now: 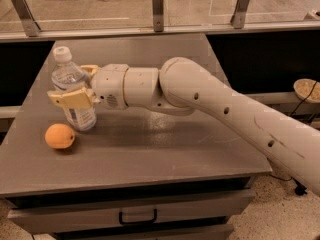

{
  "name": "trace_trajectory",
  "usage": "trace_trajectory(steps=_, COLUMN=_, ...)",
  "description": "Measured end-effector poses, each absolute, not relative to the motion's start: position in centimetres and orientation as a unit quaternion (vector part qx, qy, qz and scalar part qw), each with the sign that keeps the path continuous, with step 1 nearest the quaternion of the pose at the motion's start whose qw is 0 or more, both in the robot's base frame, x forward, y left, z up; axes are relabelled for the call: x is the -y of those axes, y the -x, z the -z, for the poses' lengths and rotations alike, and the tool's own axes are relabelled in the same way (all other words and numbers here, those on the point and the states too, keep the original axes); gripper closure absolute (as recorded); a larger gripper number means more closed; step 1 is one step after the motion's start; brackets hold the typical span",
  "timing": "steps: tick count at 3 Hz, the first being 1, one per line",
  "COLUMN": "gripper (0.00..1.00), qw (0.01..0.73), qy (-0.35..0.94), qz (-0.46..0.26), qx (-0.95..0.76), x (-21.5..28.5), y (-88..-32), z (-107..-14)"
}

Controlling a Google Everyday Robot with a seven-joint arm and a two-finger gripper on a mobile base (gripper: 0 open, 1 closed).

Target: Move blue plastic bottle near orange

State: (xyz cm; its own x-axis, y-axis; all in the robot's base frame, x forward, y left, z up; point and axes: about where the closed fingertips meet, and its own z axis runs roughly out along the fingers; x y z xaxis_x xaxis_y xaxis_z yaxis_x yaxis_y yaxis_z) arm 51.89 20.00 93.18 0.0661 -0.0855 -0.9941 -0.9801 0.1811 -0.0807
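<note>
Hand (75, 84) is releasing blue plastic bottle (67, 76) upright on bench (175, 149); orange (60, 136) is lying just below hand, beside bottle. Move is looking nearly complete; release under way.

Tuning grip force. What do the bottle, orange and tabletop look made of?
Blue plastic bottle: thin clear bluish plastic, glossy highlights, see-through. Orange: matte skin; real fruit or replica, unclear. Tabletop: grey, matte, faint sheen, perhaps laminate or painted metal. Gripper is opening at the bottle's midsection, just behind the orange.
</note>
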Motion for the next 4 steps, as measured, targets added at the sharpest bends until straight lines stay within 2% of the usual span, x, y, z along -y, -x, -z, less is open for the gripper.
trace_trajectory(steps=1, gripper=0.12, qw=0.538, qy=0.495, qz=-0.408, qx=-0.547, x=-19.7, y=-51.8, z=-93.4)
trace_trajectory(steps=2, gripper=0.0, qw=0.539, qy=0.502, qz=-0.398, qx=-0.547, x=-19.3, y=-51.9, z=-93.8)
trace_trajectory(steps=4, gripper=0.0, qw=0.574, qy=0.508, qz=-0.351, qx=-0.539, x=-17.1, y=-53.6, z=-97.4)
